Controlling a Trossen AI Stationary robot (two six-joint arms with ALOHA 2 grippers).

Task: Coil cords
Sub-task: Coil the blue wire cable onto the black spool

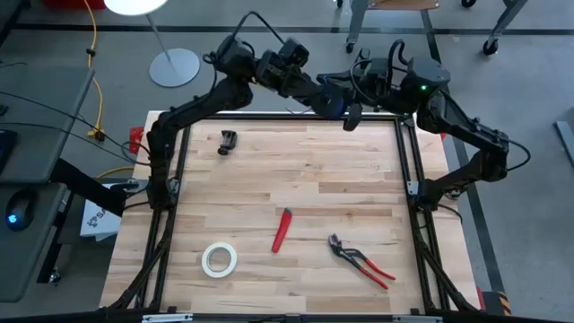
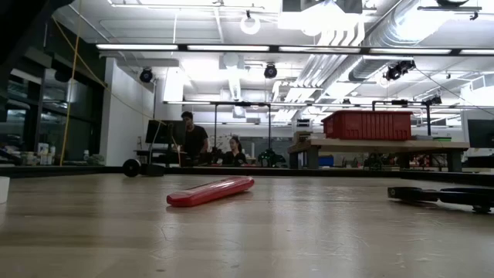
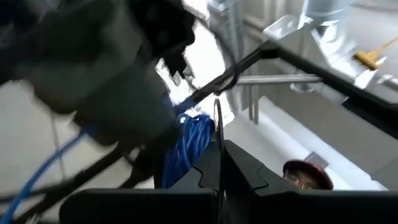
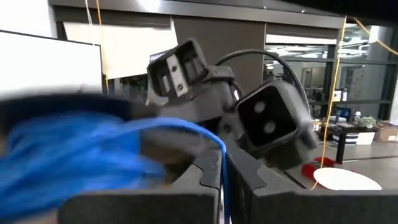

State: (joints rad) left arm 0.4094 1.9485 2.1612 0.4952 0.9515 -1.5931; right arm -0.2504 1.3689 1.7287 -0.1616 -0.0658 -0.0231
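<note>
The blue wire is gathered in a coil of several loops [image 1: 331,101], held in the air over the table's far edge between my two grippers. The coil also shows in the left wrist view [image 3: 186,143] and, blurred, in the right wrist view [image 4: 74,152]. My left gripper [image 3: 219,174] comes from the left in the high view [image 1: 319,95] and is shut on a strand. My right gripper [image 4: 222,177] comes from the right in the high view [image 1: 352,113] and is shut on a strand too. A small black spool-like thing [image 1: 228,142] lies on the table's far left. The low view shows neither gripper. My left gripper pinches one thin strand [image 3: 217,124] between its two shut fingers; the strand runs straight out past the fingertips. The coil hangs beside the fingers, clear of the table. My right gripper pinches one blue strand [image 4: 223,155] between its two fingers. The strand arches over from the coil and drops into the gap between the fingers. The coil sits close beside the fingers, lifted clear of the table.
On the table lie a white tape roll [image 1: 219,259], a red-handled tool [image 1: 282,230] and red-handled pliers [image 1: 359,260], all in the near half. The black frame rail [image 1: 269,115] runs along the far edge under the grippers. People sit far behind the table [image 2: 208,145].
</note>
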